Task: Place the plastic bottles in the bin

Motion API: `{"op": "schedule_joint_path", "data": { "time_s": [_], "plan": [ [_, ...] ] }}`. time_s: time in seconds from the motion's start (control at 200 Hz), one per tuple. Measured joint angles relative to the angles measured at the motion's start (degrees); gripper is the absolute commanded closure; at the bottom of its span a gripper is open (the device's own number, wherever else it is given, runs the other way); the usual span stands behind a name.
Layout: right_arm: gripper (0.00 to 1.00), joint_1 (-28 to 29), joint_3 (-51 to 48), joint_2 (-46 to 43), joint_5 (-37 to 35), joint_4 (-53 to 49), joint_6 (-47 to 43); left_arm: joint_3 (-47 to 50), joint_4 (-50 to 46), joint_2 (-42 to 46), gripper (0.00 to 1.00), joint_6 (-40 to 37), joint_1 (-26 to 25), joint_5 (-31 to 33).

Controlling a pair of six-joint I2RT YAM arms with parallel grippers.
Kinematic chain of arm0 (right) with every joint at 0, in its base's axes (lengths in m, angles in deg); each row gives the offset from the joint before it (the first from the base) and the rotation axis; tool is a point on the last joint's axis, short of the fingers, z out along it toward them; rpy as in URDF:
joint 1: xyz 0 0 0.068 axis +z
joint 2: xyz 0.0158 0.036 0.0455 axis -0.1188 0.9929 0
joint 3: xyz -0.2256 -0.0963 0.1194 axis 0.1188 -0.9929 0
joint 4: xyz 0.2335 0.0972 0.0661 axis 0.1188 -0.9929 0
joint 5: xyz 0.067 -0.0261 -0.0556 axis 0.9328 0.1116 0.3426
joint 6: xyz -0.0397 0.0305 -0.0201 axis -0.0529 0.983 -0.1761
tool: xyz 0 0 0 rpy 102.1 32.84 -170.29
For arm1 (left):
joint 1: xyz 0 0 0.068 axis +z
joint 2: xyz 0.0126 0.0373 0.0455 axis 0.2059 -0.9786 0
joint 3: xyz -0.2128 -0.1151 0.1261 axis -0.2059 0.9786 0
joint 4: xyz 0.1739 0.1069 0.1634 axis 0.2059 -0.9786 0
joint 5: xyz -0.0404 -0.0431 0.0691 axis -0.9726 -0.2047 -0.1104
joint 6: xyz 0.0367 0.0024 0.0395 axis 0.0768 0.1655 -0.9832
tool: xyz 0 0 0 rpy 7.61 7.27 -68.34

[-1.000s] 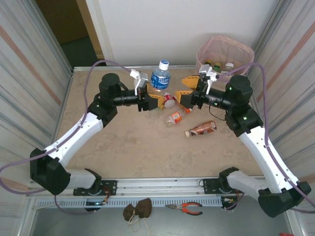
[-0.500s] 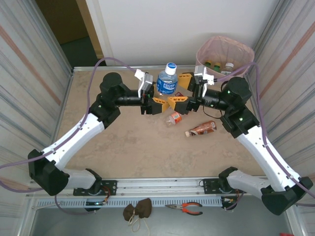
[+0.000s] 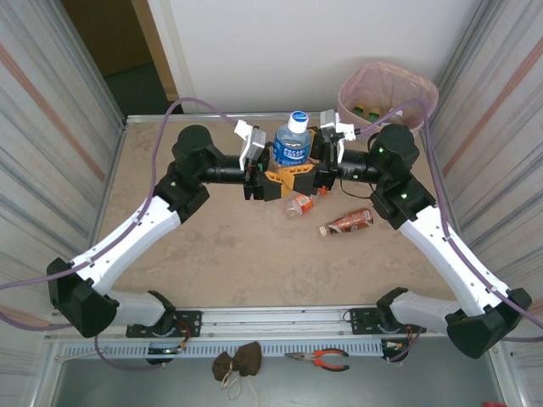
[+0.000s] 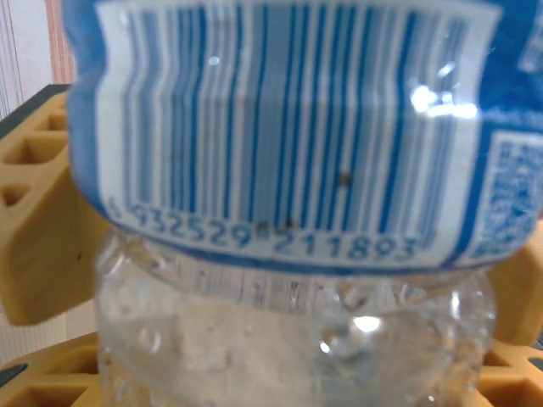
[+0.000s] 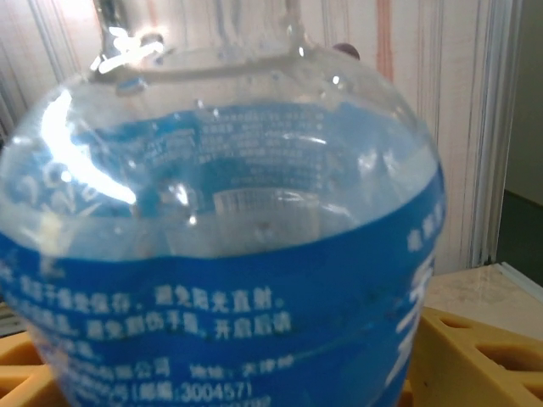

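Left gripper (image 3: 275,164) clamps bottle (image 3: 291,146); right gripper (image 3: 307,161) straddles it, grip unclear. Early left release risks drop short of bin (image 3: 427,87).

Top cam sits high behind the rig, looking down over the whole tabletop (image 3: 229,254). Both wrist cams are jammed right up against the same blue-labelled bottle (image 3: 293,148), from opposite sides.

Clear bottle (image 3: 291,147) has blue label; bin (image 3: 428,85) is pink.
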Motion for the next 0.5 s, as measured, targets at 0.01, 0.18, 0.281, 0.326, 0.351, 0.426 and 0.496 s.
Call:
{"op": "schedule_joint_path", "data": {
  "time_s": [0.01, 0.18, 0.281, 0.326, 0.351, 0.426, 0.496],
  "plan": [
    [0.24, 0.0, 0.0, 0.0, 0.0, 0.0, 0.0, 0.0, 0.0, 0.0, 0.45, 0.0, 0.0, 0.0],
    [0.32, 0.3, 0.5, 0.4, 0.8, -0.8, -0.3, -0.4, 0.0, 0.0, 0.44, 0.0, 0.0, -0.4],
    [0.35, 0.4, 0.7, 0.5, 1.1, -1.0, -0.7, -0.4, 0.0, 0.0, 0.44, 0.0, 0.0, -0.3],
    [0.37, 0.4, 0.7, 0.5, 1.1, -1.0, -0.9, -0.4, 0.0, 0.0, 0.44, 0.0, 0.0, -0.4],
    [0.37, 0.4, 0.7, 0.5, 1.2, -1.0, -1.0, -0.4, 0.0, 0.0, 0.44, 0.0, 0.0, -0.4],
    [0.39, 0.6, 0.9, 0.5, 1.2, -1.2, -1.2, -0.4, 0.0, 0.0, 0.42, 0.0, 0.0, -0.4],
    [0.41, 0.6, 0.9, 0.5, 1.2, -1.3, -1.2, -0.4, 0.0, 0.0, 0.39, 0.0, 0.0, -0.3]
  ]
}}
